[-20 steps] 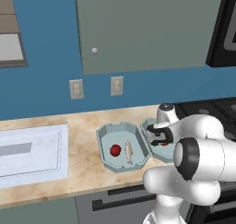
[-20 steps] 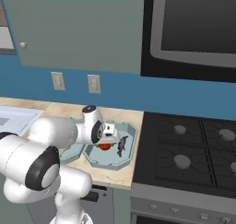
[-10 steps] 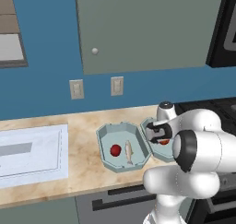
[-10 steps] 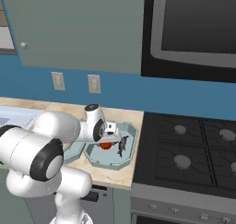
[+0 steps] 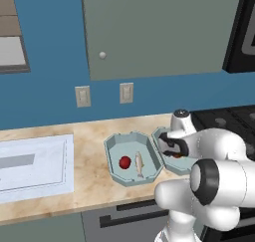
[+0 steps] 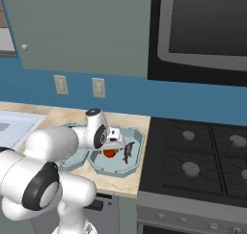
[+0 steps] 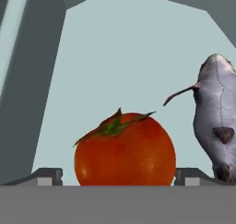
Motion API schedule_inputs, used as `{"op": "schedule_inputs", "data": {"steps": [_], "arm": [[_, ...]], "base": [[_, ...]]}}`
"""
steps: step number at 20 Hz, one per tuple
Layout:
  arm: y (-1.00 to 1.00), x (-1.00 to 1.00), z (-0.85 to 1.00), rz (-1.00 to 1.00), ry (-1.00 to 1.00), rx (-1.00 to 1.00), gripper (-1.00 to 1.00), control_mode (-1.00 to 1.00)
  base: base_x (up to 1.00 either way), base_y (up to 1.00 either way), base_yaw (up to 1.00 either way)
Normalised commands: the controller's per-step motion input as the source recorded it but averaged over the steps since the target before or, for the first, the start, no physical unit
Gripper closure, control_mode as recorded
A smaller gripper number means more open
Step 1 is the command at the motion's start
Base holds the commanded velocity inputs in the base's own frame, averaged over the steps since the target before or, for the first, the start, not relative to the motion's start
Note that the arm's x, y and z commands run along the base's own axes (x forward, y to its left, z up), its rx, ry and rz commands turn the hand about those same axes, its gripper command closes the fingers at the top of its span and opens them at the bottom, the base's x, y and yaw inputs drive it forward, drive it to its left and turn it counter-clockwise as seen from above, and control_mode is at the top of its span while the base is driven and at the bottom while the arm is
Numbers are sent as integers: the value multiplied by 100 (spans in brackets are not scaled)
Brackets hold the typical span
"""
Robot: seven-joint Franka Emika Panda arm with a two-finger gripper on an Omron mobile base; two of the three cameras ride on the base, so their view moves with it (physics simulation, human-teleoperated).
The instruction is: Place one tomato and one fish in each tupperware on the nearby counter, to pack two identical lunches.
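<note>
Fingers of the robot's gripper [image 7: 118, 177] stand wide on both sides of a round red tomato [image 7: 124, 148], maybe not touching. Grey fish [image 7: 215, 117] lies right, both inside 1 pale teal tupperware [image 6: 137, 144].

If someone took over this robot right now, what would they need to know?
Gripper: open, low in the right tupperware, fingertips either side of its tomato, not gripping it.
Left tupperware: tomato and fish inside.
Right tupperware: tomato and grey fish inside.
Done: both lunches look packed on the counter.
Left: probably just lifting the arm clear.
</note>
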Motion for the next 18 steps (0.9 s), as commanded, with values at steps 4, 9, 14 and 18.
{"op": "schedule_inputs", "data": {"steps": [4,9,14,18], "arm": [[6,-44,34,0,-7,0,-100,-100],[6,-58,69,0,-9,0,-100,-100],[13,-95,94,0,-18,-4,-100,-100],[28,-100,70,0,-29,-9,-100,-100]], "base": [[0,0,0],[0,0,0],[0,0,0],[0,0,0]]}}
